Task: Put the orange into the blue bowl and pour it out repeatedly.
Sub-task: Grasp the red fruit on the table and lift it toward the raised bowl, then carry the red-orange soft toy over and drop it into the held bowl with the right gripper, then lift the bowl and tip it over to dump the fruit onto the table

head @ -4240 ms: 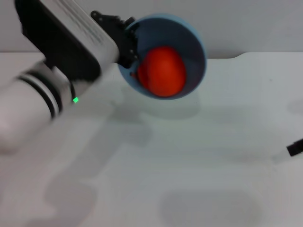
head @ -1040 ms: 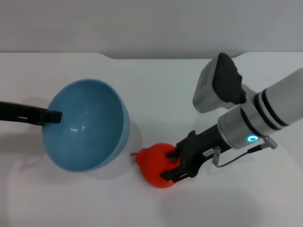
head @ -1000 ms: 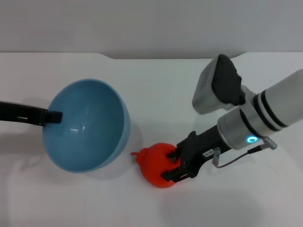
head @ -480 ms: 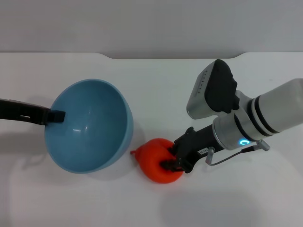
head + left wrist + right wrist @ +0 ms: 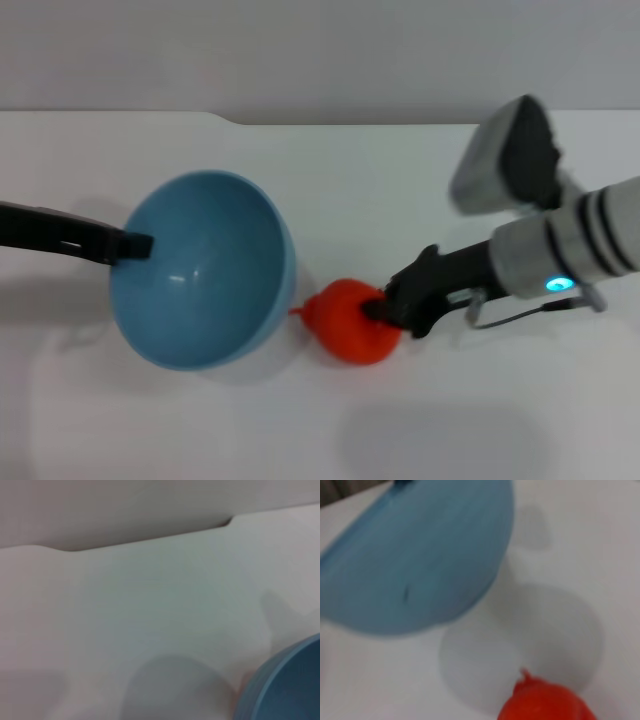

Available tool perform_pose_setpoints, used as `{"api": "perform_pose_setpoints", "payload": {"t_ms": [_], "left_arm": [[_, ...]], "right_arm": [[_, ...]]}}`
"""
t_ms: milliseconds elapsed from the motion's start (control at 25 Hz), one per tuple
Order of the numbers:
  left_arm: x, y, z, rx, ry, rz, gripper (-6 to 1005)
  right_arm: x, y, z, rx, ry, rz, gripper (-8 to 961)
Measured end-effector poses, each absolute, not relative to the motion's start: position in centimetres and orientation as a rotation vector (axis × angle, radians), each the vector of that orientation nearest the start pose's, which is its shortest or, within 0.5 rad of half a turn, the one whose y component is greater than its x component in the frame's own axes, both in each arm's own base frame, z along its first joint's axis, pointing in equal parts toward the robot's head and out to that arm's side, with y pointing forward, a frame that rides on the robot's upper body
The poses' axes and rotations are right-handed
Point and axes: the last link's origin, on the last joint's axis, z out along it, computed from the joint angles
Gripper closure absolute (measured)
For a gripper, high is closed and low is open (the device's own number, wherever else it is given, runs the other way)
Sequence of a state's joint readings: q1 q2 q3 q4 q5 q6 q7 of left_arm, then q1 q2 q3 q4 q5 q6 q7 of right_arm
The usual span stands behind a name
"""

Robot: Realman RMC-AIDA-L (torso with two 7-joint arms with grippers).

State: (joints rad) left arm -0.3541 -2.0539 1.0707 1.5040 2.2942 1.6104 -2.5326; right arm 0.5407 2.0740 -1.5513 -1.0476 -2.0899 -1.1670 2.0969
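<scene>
Right gripper clamped on orange; blue bowl lies at its 9 o'clock, rim held by left gripper, mouth empty.

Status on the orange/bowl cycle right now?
Done: the blue bowl is emptied, tilted and held at its rim by the left gripper. In hand: the right gripper is shut on the orange, right beside the bowl. Left: drop the orange into the bowl, then pour again.
</scene>
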Motion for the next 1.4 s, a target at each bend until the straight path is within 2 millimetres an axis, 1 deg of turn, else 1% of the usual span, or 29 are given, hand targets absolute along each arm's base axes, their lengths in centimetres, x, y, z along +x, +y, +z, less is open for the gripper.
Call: {"api": "perform_pose_setpoints", "payload": {"t_ms": [80, 200, 240, 280, 360, 400, 480, 600, 680, 720, 760, 880, 1000, 1080, 1120, 1280, 1400], "left_arm": [[-22.2, 32.4, 6.6, -2.457, -1.247, -0.016, 1001], [-21.4, 32.7, 5.0, -2.494, -1.227, 0.071, 1001], [-21.2, 32.8, 4.7, -2.503, -1.223, 0.089, 1001], [-20.9, 32.9, 4.3, -2.512, -1.214, 0.105, 1001], [-19.9, 33.3, 2.6, -2.549, -1.187, 0.168, 1001], [-19.7, 33.3, 2.4, -2.551, -1.184, 0.174, 1001], [-18.9, 33.5, 1.0, -2.576, -1.163, 0.234, 1001], [-17.6, 33.6, -1.1, -2.614, -1.13, 0.344, 1000], [-16.7, 33.8, -2.4, -2.629, -1.109, 0.395, 1000], [-16.2, 33.9, -2.9, -2.636, -1.099, 0.411, 1000], [-15.6, 34.0, -3.4, -2.646, -1.083, 0.429, 1000], [-14.5, 34.2, -4.4, -2.667, -1.048, 0.458, 1000], [-13.5, 34.4, -4.8, -2.679, -1.016, 0.454, 1000], [-13.1, 34.5, -4.9, -2.684, -1.004, 0.446, 1000], [-12.7, 34.5, -4.9, -2.688, -0.996, 0.436, 1000], [-12.4, 34.5, -4.9, -2.699, -0.992, 0.42, 999], [-12.1, 34.4, -4.9, -2.706, -0.989, 0.411, 999]], "right_arm": [[18.8, 34.5, -5.9, -2.866, 0.684, 0.035, 884], [19.2, 34.4, -2.6, -2.815, 0.705, 0.132, 902], [19.3, 34.2, -1.3, -2.8, 0.688, 0.159, 909], [19.3, 33.9, -0.5, -2.801, 0.66, 0.175, 915], [18.9, 33.2, 1.7, -2.806, 0.575, 0.232, 923], [18.6, 32.9, 2.5, -2.813, 0.544, 0.262, 925], [17.9, 32.1, 3.9, -2.847, 0.482, 0.331, 928], [16.8, 31.1, 5.2, -2.896, 0.4, 0.364, 925], [16.2, 30.7, 5.6, -2.914, 0.35, 0.357, 920], [15.3, 30.3, 5.7, -2.936, 0.296, 0.378, 917], [15.3, 30.3, 5.7, -2.936, 0.296, 0.378, 914], [13.9, 29.9, 5.3, -2.979, 0.238, 0.443, 907], [13.4, 29.8, 4.2, -3.037, 0.224, 0.402, 899], [13.5, 29.8, 3.3, -3.071, 0.233, 0.338, 894], [13.7, 29.9, 2.5, -3.091, 0.241, 0.293, 891], [13.7, 30.1, 1.8, -3.108, 0.248, 0.262, 785], [13.7, 30.2, 1.7, -3.104, 0.247, 0.259, 705]]}}
